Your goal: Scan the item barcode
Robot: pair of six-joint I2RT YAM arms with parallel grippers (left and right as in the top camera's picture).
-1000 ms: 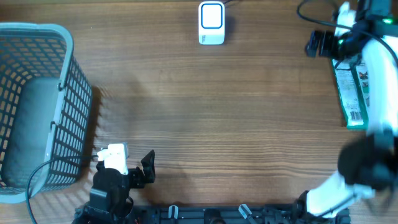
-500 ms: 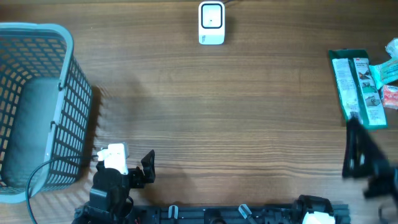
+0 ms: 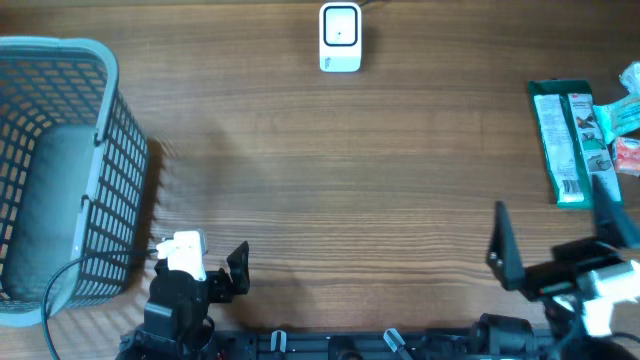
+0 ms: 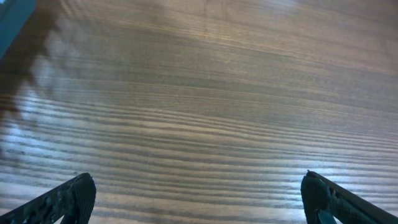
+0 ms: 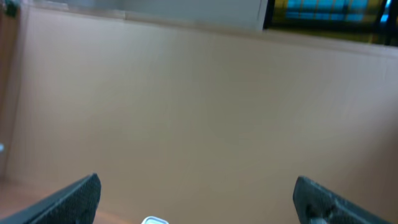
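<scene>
From above, the right claw [image 3: 550,205] hangs with its two fingers spread wide and nothing between them. The green packet [image 3: 568,140], which I take as the item to scan, lies flat on the table [image 3: 380,190] just ahead of this claw, but far below its right finger, not touching it. A white patch at the packet's near end looks like the barcode, facing up. The barcode scanner [image 3: 340,38] stands far ahead and to the left of the claw, so the packet must be carried there. More packets [image 3: 628,110] beyond the green one are cut off by the picture edge.

The left claw [image 3: 197,262] rests low, near its base, probably parked because it is not needed. The blue basket [image 3: 100,150] is directly at its left.

In the left wrist view the left claw [image 4: 199,199] is wide open over bare wood; only its fingertips [image 4: 65,199] show.

In the right wrist view the right claw [image 5: 199,199] is also open and points toward a plain wall [image 5: 186,106], so the packet is not seen. A small white thing [image 5: 152,220] at the bottom edge is too cut off to name.
</scene>
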